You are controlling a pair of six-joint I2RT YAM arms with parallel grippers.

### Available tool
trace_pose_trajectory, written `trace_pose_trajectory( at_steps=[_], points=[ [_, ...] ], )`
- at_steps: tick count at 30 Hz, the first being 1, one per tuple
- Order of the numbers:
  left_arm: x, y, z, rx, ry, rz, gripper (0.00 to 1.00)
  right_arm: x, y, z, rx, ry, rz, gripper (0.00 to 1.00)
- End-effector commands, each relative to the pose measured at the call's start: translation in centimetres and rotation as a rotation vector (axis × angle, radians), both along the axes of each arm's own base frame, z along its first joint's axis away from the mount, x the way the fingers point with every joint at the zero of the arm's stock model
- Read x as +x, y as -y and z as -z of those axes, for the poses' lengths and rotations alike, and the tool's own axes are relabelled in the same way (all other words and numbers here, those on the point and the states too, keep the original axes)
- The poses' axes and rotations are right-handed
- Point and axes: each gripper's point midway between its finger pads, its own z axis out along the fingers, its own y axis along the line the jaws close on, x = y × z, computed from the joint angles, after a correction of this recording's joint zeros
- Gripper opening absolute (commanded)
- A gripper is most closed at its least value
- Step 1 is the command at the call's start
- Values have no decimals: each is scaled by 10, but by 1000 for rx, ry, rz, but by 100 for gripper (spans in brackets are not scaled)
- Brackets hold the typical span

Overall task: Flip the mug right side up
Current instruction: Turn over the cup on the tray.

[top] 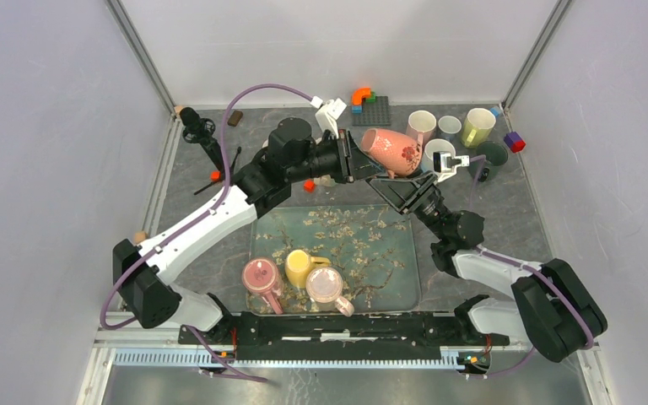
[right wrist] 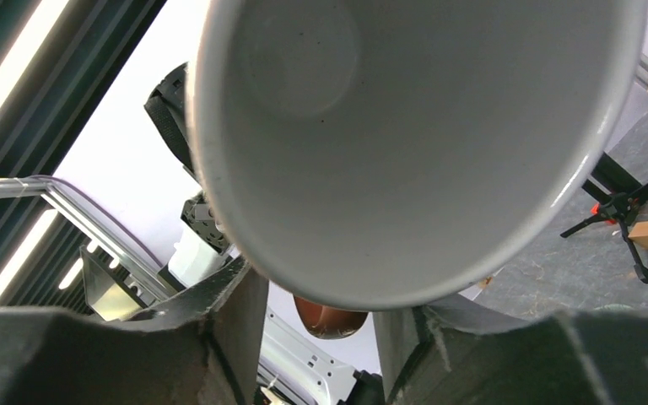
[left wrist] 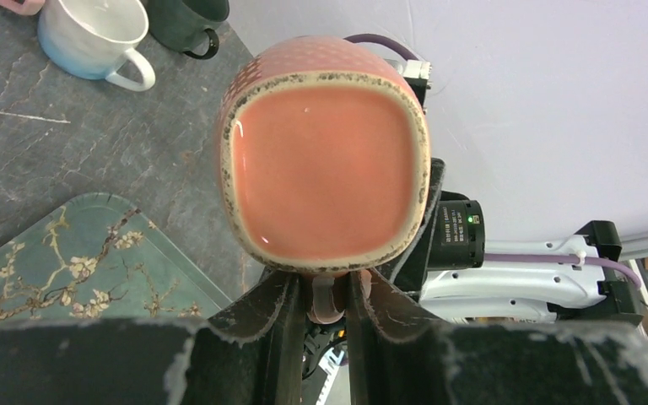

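Observation:
The salmon-pink mug [top: 392, 150] hangs in the air above the back of the table, tilted on its side. My left gripper [top: 356, 160] is shut on its handle. In the left wrist view the mug's base [left wrist: 325, 160] faces the camera and the handle [left wrist: 326, 305] is pinched in my left gripper [left wrist: 329, 295]. My right gripper [top: 398, 179] is just below the mug, jaws spread. In the right wrist view the mug's pale inside [right wrist: 405, 143] fills the frame above my right gripper [right wrist: 321, 287], fingers wide apart under the rim; I cannot tell whether they touch it.
A floral tray [top: 388, 253] near the front holds a pink mug [top: 260, 277], a yellow mug [top: 302, 267] and another pink mug [top: 327, 285]. Several mugs [top: 478, 126] stand at the back right. Toy bricks [top: 369, 105] and a small tripod [top: 207, 135] are at the back.

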Motion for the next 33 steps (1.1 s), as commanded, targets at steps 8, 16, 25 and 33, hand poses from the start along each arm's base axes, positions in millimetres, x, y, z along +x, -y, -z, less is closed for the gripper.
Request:
trace_pose_trajectory(
  at_steps=[8,16,25,33],
  points=[
    [-20,-2,-45,-139,110,82,2,-46,20,-72,80,371,41,27],
    [-20,-1,-41,-136,106,92,10,-34,14,-61,-41,362,106,5],
    [-20,-3,-36,-121,119,89,59,-8,14,-51,-253,342,255,0],
    [-17,-12,-22,-69,135,43,100,15,19,-35,-440,264,349,0]
  ],
)
